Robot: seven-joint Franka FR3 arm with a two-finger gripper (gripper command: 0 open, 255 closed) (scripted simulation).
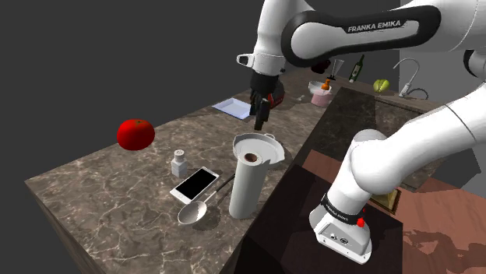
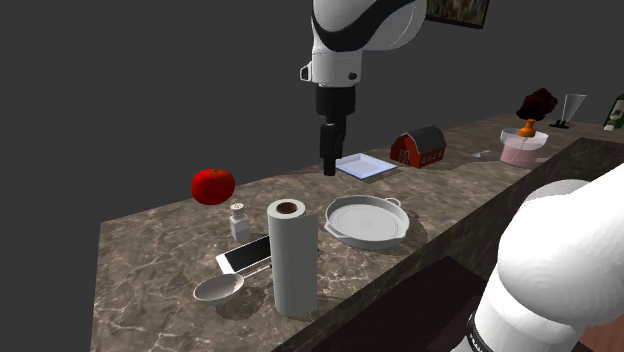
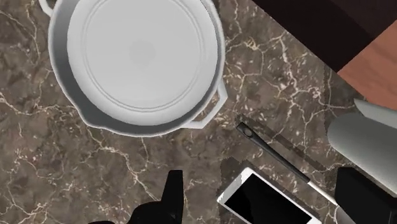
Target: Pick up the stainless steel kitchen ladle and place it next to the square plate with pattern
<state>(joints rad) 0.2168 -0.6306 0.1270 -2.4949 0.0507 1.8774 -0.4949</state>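
Observation:
The ladle lies flat on the marble counter, its grey bowl near the front edge and its thin handle running back between the phone and the paper towel roll. In the second exterior view the ladle bowl sits left of the roll. The square plate, pale blue-white, rests at the far end of the counter. My black gripper hangs well above the counter, above the gap between the pan and the phone, fingers pointing down. In the wrist view my gripper is open, with nothing between its fingers.
A round two-handled pan sits mid-counter. An upright paper towel roll, a phone, a salt shaker and a red tomato stand around the ladle. A red toy barn and a pink bowl stand farther off.

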